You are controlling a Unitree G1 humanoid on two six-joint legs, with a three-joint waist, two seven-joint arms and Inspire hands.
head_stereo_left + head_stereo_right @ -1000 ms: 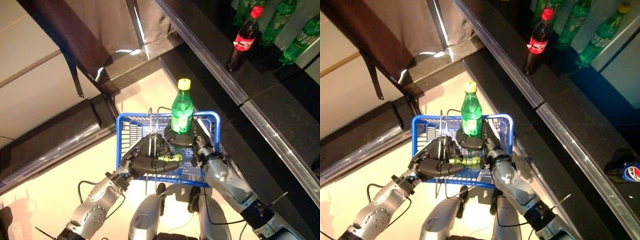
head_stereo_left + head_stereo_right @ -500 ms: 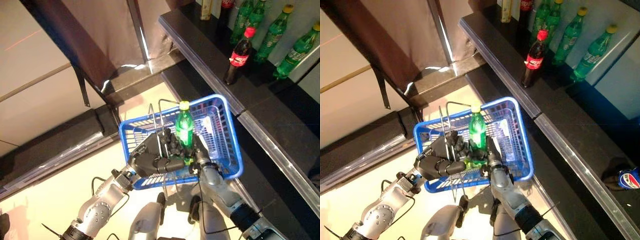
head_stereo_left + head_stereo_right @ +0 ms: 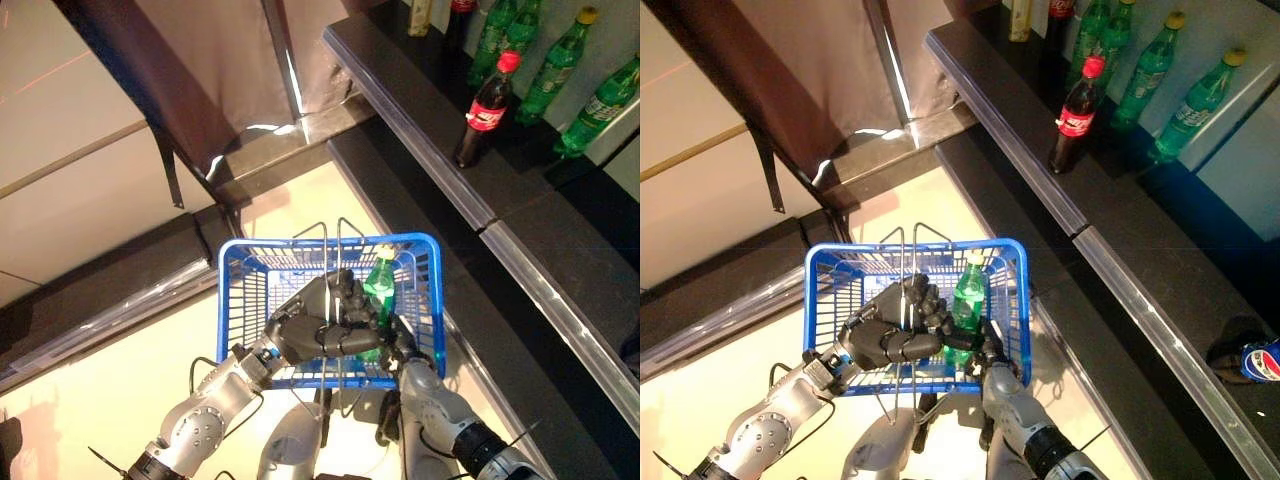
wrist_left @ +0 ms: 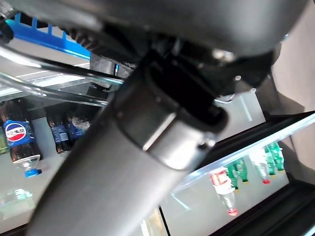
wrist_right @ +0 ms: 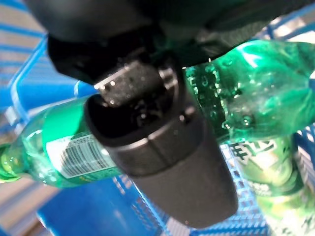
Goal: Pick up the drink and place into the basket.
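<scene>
Two hands at blue basket (image 3: 240, 280), right hand (image 3: 403, 340) gripping green bottle (image 3: 378, 285) inside, left hand (image 3: 310, 330) clasping wire handles (image 3: 330, 232).

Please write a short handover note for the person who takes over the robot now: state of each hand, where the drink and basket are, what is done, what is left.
Left hand: shut on the wire handles of the blue basket, carrying it.
Right hand: shut on the green bottle, which is lowered inside the basket, not released.
A second green bottle already lies in the basket.
Done: drink picked up and brought into the basket.
Left: let go and pull the right hand out.
</scene>
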